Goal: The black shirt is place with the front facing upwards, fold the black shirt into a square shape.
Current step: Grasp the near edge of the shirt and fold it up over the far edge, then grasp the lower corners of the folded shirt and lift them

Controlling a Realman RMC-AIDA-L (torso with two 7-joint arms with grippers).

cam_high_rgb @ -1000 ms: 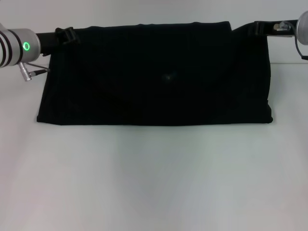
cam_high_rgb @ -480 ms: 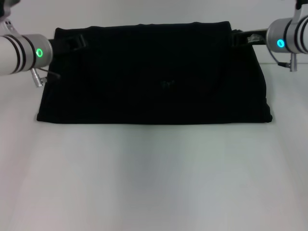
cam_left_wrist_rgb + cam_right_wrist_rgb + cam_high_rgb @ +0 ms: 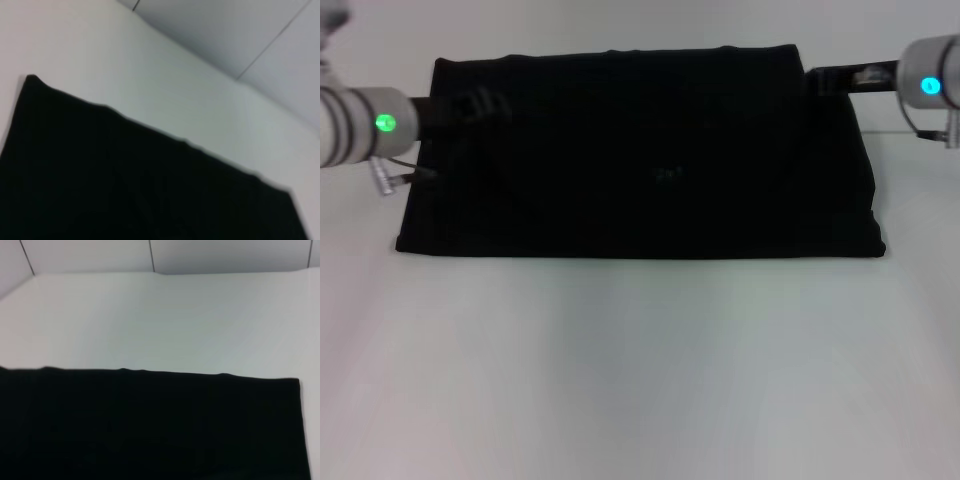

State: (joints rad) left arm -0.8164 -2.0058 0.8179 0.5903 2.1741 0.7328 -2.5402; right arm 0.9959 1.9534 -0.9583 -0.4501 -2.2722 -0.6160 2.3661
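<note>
The black shirt (image 3: pixel 650 160) lies flat on the white table (image 3: pixel 640 380) as a wide folded rectangle, black side up; a small faint mark shows near the middle. My left gripper (image 3: pixel 480 103) is over the shirt's far left part, dark against the cloth. My right gripper (image 3: pixel 820 78) is at the shirt's far right corner, at its edge. The left wrist view shows the shirt's far edge (image 3: pixel 125 190) against the bare table. The right wrist view shows the same black cloth (image 3: pixel 150 425) with a straight far edge.
White table top runs in front of the shirt and behind it (image 3: pixel 165 320). A pale wall with panel seams (image 3: pixel 151 255) stands at the table's far side.
My left arm has moved inward over the shirt's left part and a little nearer. My right arm came inward, then drew back slightly to the right. The shirt's far right edge now slopes inward.
</note>
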